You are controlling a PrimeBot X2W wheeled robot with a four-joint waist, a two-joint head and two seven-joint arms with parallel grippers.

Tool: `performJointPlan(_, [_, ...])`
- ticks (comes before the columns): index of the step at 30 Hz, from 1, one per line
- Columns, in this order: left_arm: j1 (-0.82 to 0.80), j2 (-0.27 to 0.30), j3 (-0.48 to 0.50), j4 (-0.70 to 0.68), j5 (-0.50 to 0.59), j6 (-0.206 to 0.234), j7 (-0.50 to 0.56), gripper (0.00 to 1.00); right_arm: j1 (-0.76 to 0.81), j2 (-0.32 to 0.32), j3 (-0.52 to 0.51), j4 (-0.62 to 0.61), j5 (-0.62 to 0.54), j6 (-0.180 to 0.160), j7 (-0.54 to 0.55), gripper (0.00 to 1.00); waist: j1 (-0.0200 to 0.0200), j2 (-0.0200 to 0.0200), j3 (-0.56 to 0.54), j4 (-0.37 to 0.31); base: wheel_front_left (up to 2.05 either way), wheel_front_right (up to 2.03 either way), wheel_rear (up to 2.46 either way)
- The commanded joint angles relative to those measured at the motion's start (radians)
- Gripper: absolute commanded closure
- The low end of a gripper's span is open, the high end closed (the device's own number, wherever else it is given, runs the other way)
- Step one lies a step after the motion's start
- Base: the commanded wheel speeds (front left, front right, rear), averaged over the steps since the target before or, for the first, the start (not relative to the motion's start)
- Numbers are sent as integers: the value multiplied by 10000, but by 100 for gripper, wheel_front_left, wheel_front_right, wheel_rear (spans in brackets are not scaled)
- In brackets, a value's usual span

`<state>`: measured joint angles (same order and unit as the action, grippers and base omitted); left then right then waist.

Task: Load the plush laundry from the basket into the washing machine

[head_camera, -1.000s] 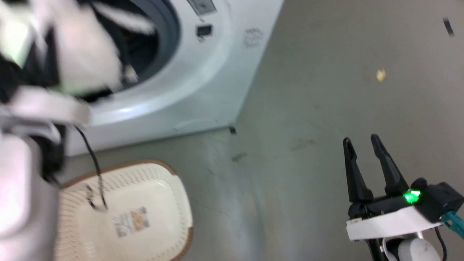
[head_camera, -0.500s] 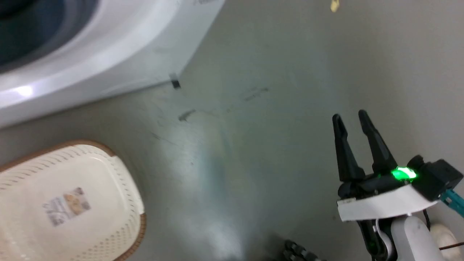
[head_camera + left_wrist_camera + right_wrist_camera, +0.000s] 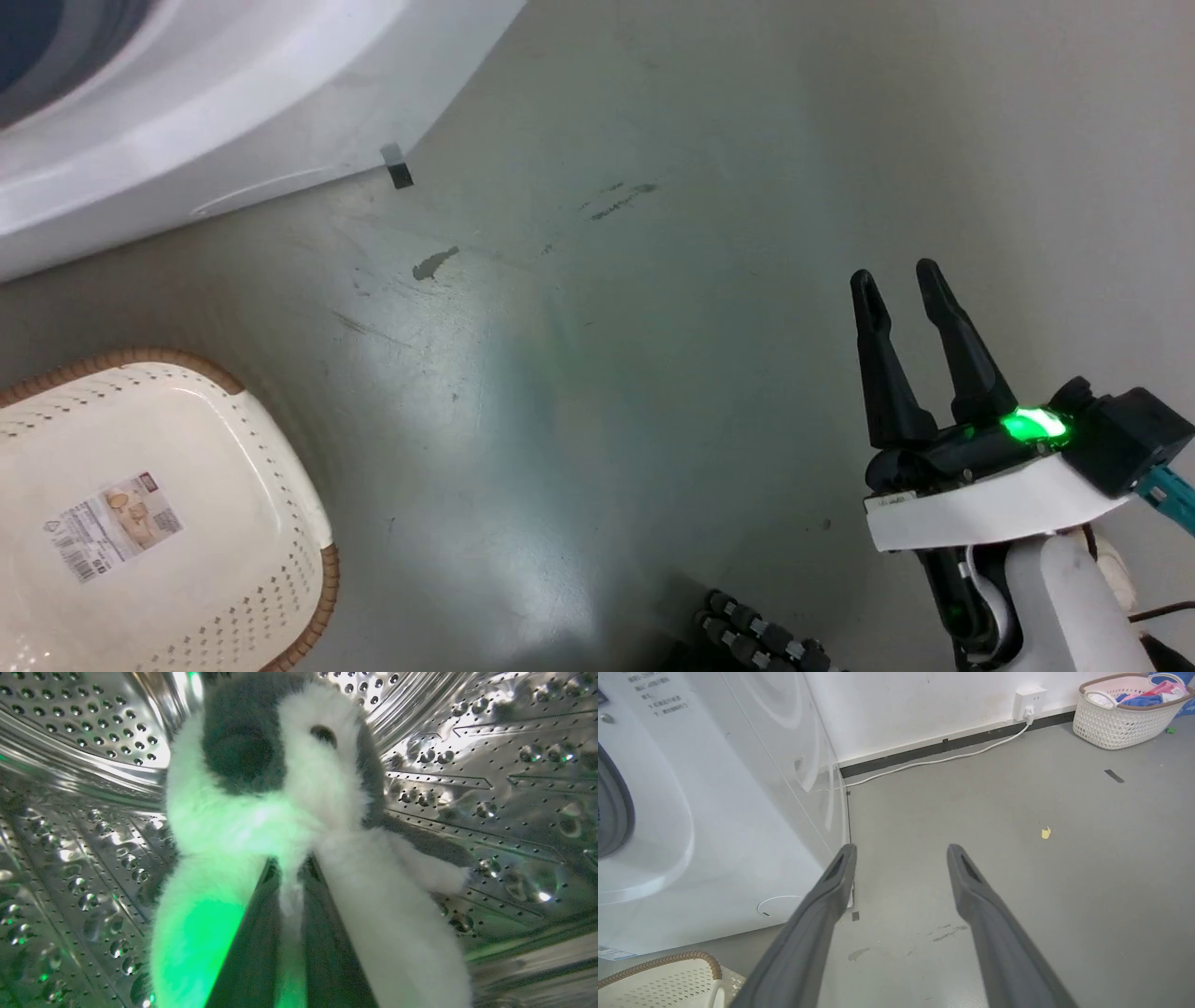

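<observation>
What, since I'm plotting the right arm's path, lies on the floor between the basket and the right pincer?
The stretch is bare: in the head view, scuffed grey floor runs from the basket to the open right pincer.

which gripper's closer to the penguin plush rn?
Left. The left gripper pinches the penguin plush inside the drum; the right gripper hangs open over the floor, outside the washing machine.

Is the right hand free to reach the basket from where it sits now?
Probably yes: the right hand is open and holds nothing, and just grey floor lies between it and the basket in the head view.
</observation>
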<state>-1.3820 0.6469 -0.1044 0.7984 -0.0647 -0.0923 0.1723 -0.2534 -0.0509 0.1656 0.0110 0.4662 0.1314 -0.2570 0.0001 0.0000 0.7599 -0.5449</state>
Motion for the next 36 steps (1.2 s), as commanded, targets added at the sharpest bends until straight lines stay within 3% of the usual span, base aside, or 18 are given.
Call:
performJointPlan(1, [-27,-89,-45,261,-83,-28,-228,0,-215,7,-79,12,-107,-7,-47,0,-1,0,-149,100,0,0,0])
performJointPlan(9, [887,-780,68,1225,-696,-88,-2081,0,-96,7,-660,-62,-927,-7,-47,0,-1,0,-1496,813,0,0,0])
performJointPlan(14, [2284,-1443,51,1646,-1203,-229,-3496,0,282,7,-1019,-102,-1569,-7,-47,0,-1,0,-2871,1526,0,0,0])
performJointPlan(19, [3978,-2093,209,1410,-1745,-286,-4232,0,816,7,-1212,-107,-2054,-7,-47,0,-1,0,-4244,2315,0,0,0])
performJointPlan(22, [5293,-2708,420,638,-2147,-308,-4327,0,1220,7,-1283,-40,-2313,-7,-47,0,-1,0,-5007,2810,0,0,0])
performJointPlan(28, [8423,-4009,1313,-2652,-2455,113,-4337,0,1934,7,-1527,-47,-2800,-7,-47,0,-1,0,-6203,3762,0,0,0])
performJointPlan(36, [12066,-5388,1453,-5600,-1995,490,-4339,0,2696,-52,-1534,18,-3358,-7,-47,0,-1,0,-7061,4545,0,0,0])
